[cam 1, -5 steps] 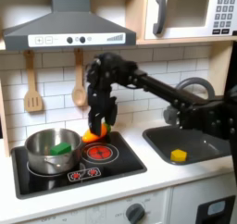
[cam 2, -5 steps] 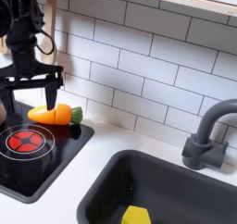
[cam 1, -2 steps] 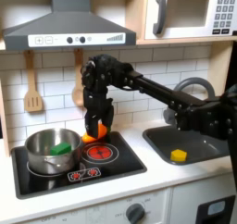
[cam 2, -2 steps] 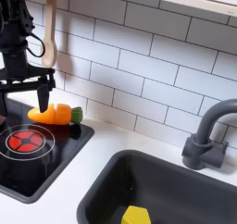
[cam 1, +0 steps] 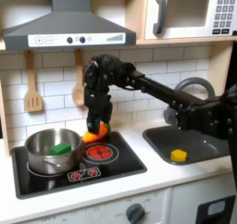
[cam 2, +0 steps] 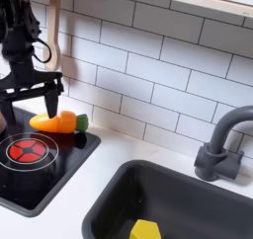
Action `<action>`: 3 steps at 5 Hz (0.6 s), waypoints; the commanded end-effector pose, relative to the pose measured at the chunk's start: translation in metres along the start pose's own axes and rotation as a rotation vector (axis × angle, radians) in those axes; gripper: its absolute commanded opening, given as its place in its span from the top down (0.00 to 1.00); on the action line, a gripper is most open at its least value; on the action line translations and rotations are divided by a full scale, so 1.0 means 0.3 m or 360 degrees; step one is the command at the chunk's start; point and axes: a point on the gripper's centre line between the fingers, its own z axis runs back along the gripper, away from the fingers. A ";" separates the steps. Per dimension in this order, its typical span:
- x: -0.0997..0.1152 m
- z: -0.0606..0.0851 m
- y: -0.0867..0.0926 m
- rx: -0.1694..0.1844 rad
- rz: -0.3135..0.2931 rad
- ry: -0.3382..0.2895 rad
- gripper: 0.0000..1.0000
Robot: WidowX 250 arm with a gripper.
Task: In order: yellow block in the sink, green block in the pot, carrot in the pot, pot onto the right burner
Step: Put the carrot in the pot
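Gripper: the black gripper (cam 2: 36, 85) hangs over the small orange toy carrot with a green leafy tip (cam 2: 55, 121), fingers (cam 2: 61, 86) spread apart, nothing held.
Carrot: lies at the back edge of the black stovetop (cam 1: 120, 166), beside the red burner (cam 2: 24, 151).
Green block: the small green cube (cam 1: 60, 147) sits inside the shiny round silver pot (cam 1: 42, 158).
Yellow block: the small yellow cube (cam 1: 178, 155) rests in the dark grey rectangular sink (cam 1: 211, 144).

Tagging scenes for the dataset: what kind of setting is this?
A toy play kitchen, most likely: small stove with a red burner, dark grey sink with arched faucet, range hood and microwave above.
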 end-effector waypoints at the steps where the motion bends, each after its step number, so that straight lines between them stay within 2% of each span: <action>1: 0.020 0.016 -0.071 -0.0019 0.0059 -0.0074 0.00; 2: 0.014 0.024 -0.084 0.0052 0.0151 -0.0063 0.00; 3: 0.001 -0.005 -0.076 0.0158 0.0313 -0.0006 0.00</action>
